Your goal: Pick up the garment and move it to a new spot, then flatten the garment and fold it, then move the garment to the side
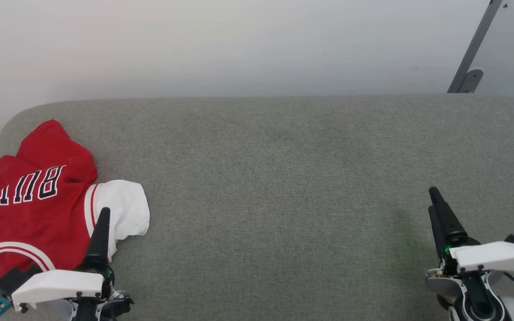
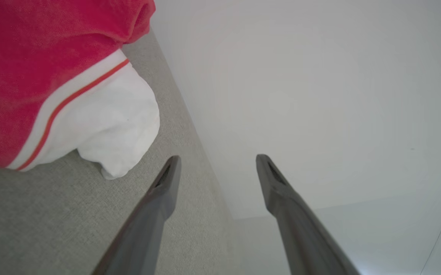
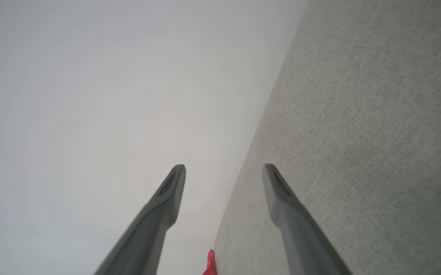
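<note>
Our left hand [image 2: 216, 162] is released, its two fingers spread with nothing between them, over the near left of the desk [image 1: 283, 178]. The white sleeve [image 2: 117, 126] lies just beside its fingertips but apart from them. Our right hand [image 3: 224, 170] is likewise released and empty over bare grey cloth at the near right, well apart from the garment [image 1: 38, 214]. The garment lies crumpled at the desk's left end, its black lettering upside down to us and its sleeve pointing toward the middle.
</note>
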Robot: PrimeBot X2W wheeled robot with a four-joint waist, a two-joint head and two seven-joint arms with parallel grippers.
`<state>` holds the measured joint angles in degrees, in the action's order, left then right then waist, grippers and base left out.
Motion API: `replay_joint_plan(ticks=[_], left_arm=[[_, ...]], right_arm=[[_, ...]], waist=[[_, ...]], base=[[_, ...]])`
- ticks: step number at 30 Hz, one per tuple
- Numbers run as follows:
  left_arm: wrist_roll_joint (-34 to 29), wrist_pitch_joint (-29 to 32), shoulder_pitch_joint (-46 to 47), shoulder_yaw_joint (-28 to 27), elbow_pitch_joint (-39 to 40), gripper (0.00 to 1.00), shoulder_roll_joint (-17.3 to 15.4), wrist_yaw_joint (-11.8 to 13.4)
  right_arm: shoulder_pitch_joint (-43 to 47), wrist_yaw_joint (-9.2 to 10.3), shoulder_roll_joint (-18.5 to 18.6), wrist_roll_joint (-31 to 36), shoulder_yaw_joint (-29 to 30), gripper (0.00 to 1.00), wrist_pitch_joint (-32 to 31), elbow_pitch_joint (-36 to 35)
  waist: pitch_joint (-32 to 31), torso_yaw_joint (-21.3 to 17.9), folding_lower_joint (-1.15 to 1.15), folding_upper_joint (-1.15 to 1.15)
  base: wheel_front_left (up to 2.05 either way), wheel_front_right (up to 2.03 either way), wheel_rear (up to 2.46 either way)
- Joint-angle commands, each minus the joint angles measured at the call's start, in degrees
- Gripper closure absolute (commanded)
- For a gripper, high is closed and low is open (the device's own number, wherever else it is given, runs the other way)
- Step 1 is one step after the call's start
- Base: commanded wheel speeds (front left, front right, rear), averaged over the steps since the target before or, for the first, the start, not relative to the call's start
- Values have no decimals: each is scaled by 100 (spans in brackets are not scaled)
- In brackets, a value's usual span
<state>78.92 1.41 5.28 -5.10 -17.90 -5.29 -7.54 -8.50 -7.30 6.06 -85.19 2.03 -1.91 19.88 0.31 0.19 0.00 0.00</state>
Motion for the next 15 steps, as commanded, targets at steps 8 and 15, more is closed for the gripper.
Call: replay_joint_plan(ticks=[8,15], left_arm=[[-1367,-244,242,-62,226,0,-84,38],[-2317,-395,236,-28,315,0,-154,91]], right_arm=[[-470,-20,318,875,-350,0,291,148],[-582,-21,458,1574,-419,0,443,140]], waist=[[1,16,0,0],[-2,31,0,0]], base=[[0,0,0],[0,0,0]])
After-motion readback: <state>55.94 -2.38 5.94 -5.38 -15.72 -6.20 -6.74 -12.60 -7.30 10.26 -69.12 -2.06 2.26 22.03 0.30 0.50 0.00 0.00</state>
